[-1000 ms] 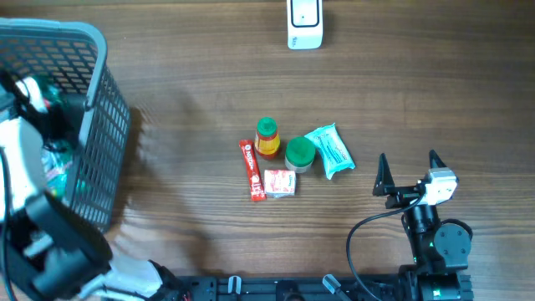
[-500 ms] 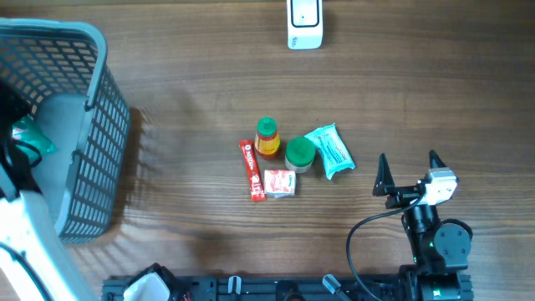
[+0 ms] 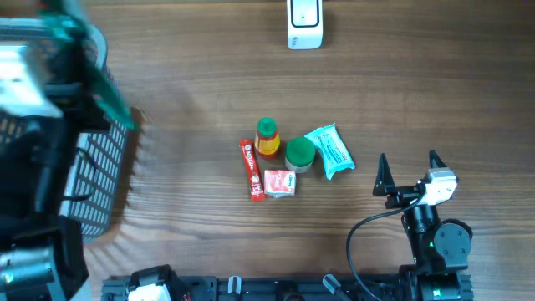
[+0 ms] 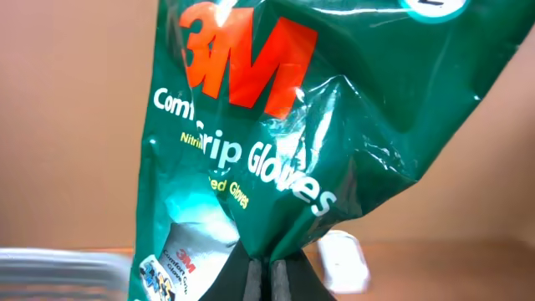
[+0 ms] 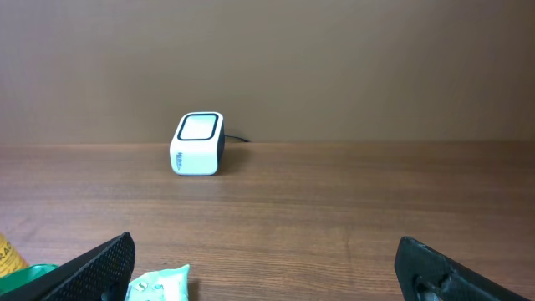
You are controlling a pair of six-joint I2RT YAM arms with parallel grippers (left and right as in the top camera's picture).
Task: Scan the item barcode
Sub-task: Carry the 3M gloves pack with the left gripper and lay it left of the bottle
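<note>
Left hand [image 4: 269,280] risen from basket [image 3: 102,180], pinched on glove packet [image 4: 276,125]; right hand [image 3: 407,160] wide open, empty. Face barcode squarely to scanner [image 3: 304,23], worktop's [image 3: 209,84] far edge.

**Q:** Left arm status?
**A:** The left arm [image 3: 33,134] is at the far left and blurred in the overhead view. The left gripper [image 4: 269,280] has its jaws pressed together, pinching the edge of a glove pack [image 4: 284,125].

**Q:** Right arm status?
**A:** The right arm [image 3: 435,242] is folded at the near right edge. The right gripper [image 3: 408,160] has its jaws spread wide with nothing between them, fingers pointing far.
</note>
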